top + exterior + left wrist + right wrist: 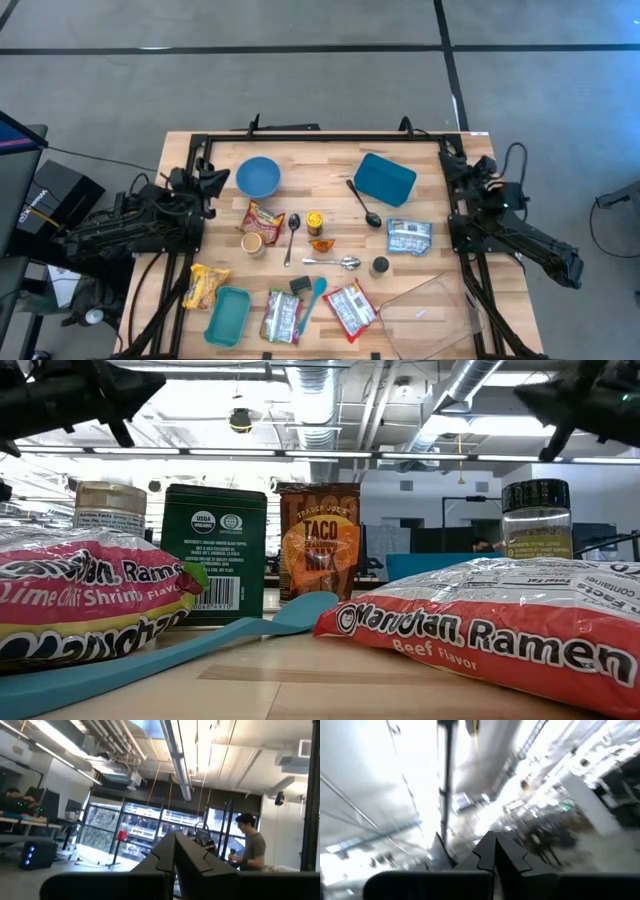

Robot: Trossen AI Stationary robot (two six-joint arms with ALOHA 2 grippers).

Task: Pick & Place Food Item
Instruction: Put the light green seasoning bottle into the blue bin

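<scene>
Food items lie on the wooden table (430, 200). There are two Maruchan ramen packs (283, 315) (349, 308), a yellow snack bag (205, 285), a taco mix packet (262, 216) and a white and blue packet (409, 237). The ramen packs lie flat, close to the low view's camera (500, 625) (90, 595). My left gripper (213, 181) is raised over the table's left side, shut and empty (174, 855). My right gripper (452, 162) is raised over the right side, shut and empty (495, 850). Both wrist views look up at the ceiling.
A blue bowl (258, 177) and a blue dish (385, 178) stand at the back. A teal box (228, 315) and a clear tray (430, 310) stand at the front. Spoons (291, 235), a teal spatula (312, 297) and small jars (380, 265) lie mid-table. A person (250, 845) stands in the room.
</scene>
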